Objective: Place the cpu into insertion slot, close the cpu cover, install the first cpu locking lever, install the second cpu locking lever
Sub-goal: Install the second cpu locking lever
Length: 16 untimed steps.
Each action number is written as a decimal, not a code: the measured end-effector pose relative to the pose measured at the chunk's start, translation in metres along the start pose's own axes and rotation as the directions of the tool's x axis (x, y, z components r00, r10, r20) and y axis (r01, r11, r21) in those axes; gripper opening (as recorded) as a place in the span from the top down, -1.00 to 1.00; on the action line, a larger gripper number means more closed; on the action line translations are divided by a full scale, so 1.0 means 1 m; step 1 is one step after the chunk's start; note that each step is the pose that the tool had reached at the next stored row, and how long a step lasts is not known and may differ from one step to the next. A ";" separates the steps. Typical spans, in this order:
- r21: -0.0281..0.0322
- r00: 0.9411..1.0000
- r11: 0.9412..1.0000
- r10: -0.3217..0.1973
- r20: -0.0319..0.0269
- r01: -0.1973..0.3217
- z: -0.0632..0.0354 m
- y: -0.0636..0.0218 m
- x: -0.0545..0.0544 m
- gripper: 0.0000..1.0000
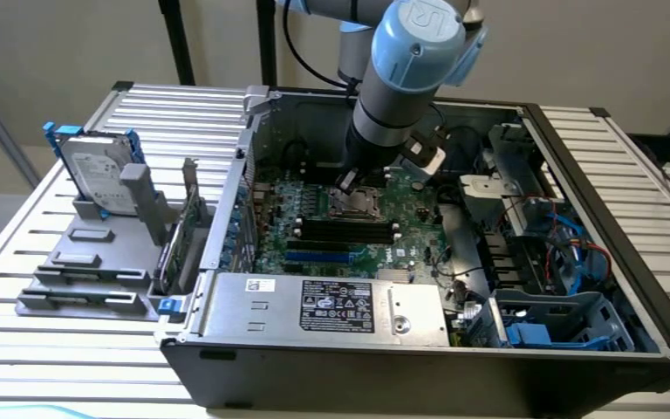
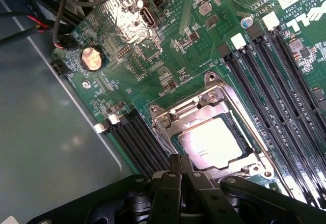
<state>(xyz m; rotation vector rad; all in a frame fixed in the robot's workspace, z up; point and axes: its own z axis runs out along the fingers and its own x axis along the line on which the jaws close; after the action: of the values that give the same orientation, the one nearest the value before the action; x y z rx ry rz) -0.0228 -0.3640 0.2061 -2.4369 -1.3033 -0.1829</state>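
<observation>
One cpu (image 2: 213, 142) sits in the insertion slot (image 2: 168, 132) under the cpu cover (image 2: 188, 113); pincer (image 2: 181, 177) fingers together, empty. Cover looks thin, stiff, best pressed at its edge.

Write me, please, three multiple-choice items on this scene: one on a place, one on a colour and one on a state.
1. Where does the cpu lie? A on the power supply; B in the insertion slot; C outside the case.
2. What colour is the motherboard? A green; B red; C white.
3. How does the cpu cover stand? A upright; B taken off; C flat over the cpu.
Key: B, its pale top sits within the socket rim; A, the board is green throughout; C, the frame rings the chip, which shows through its window.
</observation>
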 end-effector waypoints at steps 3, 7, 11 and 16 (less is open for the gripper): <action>0.000 1.000 1.000 0.000 0.000 0.000 0.0000 0.0000 0.000 0.79; 0.000 1.000 1.000 0.000 0.000 0.000 -0.0001 0.0000 0.000 0.79; 0.004 1.000 1.000 0.004 0.002 -0.004 -0.0031 0.0020 -0.003 0.79; 0.007 1.000 1.000 0.013 0.004 -0.013 -0.0174 0.0047 -0.008 0.79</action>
<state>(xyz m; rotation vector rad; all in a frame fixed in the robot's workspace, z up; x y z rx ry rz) -0.0224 -0.3790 0.2187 -2.4400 -1.2879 -0.1695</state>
